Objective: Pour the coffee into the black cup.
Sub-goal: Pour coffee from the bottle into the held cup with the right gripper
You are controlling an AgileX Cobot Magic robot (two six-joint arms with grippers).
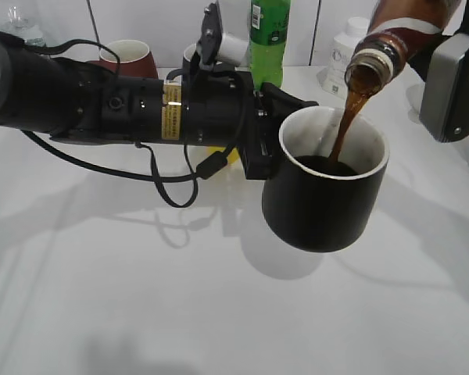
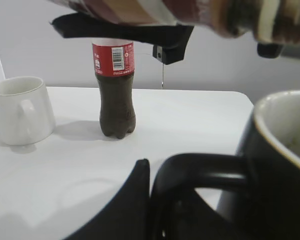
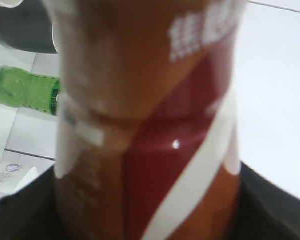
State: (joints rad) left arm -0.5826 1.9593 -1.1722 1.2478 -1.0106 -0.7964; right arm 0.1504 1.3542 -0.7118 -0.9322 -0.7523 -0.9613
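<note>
Two arms, one black cup (image 1: 326, 191), one coffee bottle (image 1: 387, 43). Black cup at centre right of the exterior view, raised off the white bench (image 1: 219, 312), pinched at its handle by the left claw (image 1: 258, 144). Coffee bottle tipped at upper right, mouth over the cup, brown stream falling inside. Right claw (image 1: 453, 78) at the right edge; grip on the bottle likely, closure not discernible. Behind, along the top: one maroon mug (image 1: 129, 56), one green bottle (image 1: 269, 31), one white bottle (image 1: 345, 51). Only in the left wrist view: one cola bottle (image 2: 115, 90) and one white mug (image 2: 21, 110). Right wrist view filled by the blurred label.
</note>
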